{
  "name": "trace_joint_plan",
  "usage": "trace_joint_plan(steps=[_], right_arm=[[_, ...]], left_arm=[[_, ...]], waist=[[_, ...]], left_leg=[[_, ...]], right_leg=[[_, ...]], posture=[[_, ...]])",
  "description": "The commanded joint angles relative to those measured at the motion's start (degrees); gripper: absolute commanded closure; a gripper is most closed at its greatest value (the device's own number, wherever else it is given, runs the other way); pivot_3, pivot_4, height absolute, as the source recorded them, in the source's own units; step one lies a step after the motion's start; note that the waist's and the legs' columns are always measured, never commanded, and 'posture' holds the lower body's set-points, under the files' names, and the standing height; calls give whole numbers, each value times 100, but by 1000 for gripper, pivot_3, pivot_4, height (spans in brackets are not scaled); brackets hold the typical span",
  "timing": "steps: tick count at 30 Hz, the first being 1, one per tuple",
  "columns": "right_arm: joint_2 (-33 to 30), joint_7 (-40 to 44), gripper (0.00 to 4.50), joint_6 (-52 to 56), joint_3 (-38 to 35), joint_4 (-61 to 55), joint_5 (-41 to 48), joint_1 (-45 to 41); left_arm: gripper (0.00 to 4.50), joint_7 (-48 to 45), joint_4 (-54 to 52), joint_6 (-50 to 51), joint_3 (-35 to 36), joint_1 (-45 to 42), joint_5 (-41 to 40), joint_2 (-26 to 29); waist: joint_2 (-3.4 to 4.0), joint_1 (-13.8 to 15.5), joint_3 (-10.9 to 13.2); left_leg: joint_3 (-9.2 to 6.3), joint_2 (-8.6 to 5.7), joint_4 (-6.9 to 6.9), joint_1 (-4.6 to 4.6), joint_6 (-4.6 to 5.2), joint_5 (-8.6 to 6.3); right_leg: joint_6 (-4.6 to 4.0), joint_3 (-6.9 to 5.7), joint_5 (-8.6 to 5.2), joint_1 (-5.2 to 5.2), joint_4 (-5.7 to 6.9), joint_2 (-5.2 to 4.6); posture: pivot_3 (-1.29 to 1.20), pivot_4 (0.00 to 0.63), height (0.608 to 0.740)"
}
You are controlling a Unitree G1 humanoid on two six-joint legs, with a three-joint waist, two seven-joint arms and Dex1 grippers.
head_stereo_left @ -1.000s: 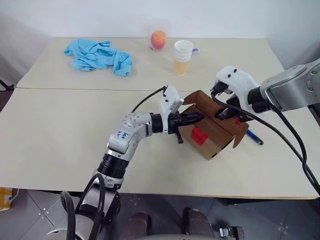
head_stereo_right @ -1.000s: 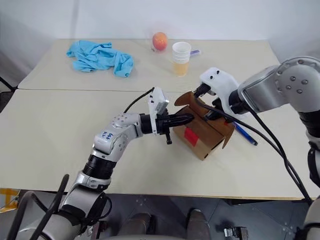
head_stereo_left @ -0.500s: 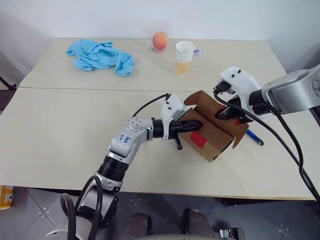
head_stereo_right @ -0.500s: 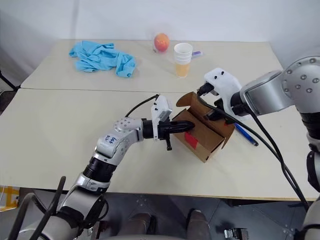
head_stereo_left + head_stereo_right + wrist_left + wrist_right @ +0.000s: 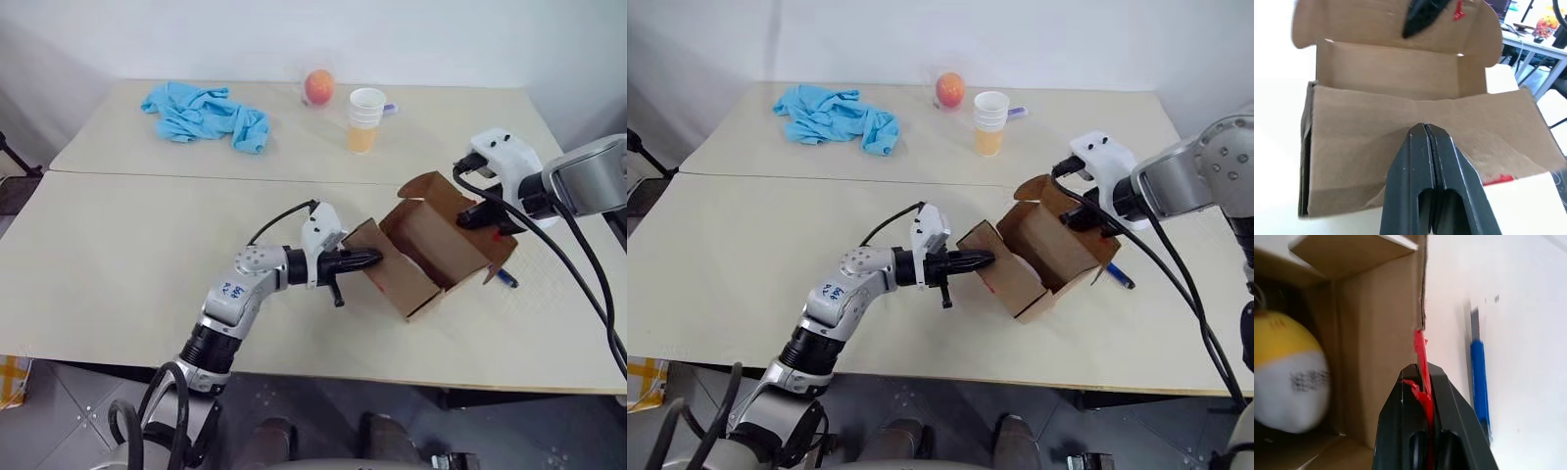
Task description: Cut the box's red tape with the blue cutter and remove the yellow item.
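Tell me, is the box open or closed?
Open. The box has its flaps spread wide, and the yellow item sits inside it.

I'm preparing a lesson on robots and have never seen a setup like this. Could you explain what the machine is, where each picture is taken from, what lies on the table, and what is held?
This is a humanoid robot with two arms. Two pictures come from cameras on its head, two from cameras on its wrists. On the table lie an open box, a blue cutter, a light-blue cloth, a paper cup and an orange fruit. The left end effector is shut on the box's near flap. The right end effector is shut on the far flap, pinching the red tape. Inside the box sits the yellow item.
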Motion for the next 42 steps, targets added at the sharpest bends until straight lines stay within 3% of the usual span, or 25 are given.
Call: trace_joint_plan(steps=[1,13,27,30,34,37,39,42], right_arm=[[-107,405,4482,78,37,-65,-175,-12],[25,381,4482,78,-354,-98,-239,454],[295,-488,4482,78,-886,-158,643,1024],[466,-783,4500,78,-1309,-169,879,1277],[533,-671,3572,-65,-2335,-630,848,1806],[-149,764,2615,-1067,-3147,-1569,389,2826],[-737,2363,1914,-2437,-3694,-2098,-430,3978],[-868,3828,898,-4091,-4395,-2184,-1351,5204]], left_arm=[[4500,357,396,155,30,159,262,104],[4500,122,-279,612,187,620,-9,677],[4500,323,-388,636,282,600,18,706],[3903,416,-478,799,380,643,7,823],[2787,374,-647,929,761,716,-174,1069],[1911,-47,-900,1122,1274,931,-603,1588],[1284,-486,-1036,1020,1619,1256,-802,2135],[404,-1093,-1023,689,2061,1749,-1063,2713]], waist=[[0,-20,0],[1,-62,0],[-1,-65,6],[-1,-75,6],[-1,-70,6],[-2,-51,8],[1,-45,9],[0,-91,9]], left_leg=[[1,0,0,1,0,0],[6,4,-1,5,-3,1],[4,-1,-4,-62,-1,-2],[4,1,-3,-62,-1,-2],[5,1,-1,-62,-2,-1],[4,1,-3,-66,-1,-1],[0,0,-8,-72,0,-2],[17,-1,-14,-64,11,-10]], right_leg=[[0,1,0,0,2,0],[0,10,0,-9,13,1],[-1,5,2,-72,6,-1],[0,5,2,-72,7,-1],[0,5,2,-72,9,0],[0,4,2,-76,8,0],[0,-1,1,-80,4,0],[0,0,2,-75,-2,0]], posture=[[0,150,740],[0,150,740],[0,150,740],[0,150,740],[0,150,740],[0,150,740],[0,150,740],[0,150,740]])
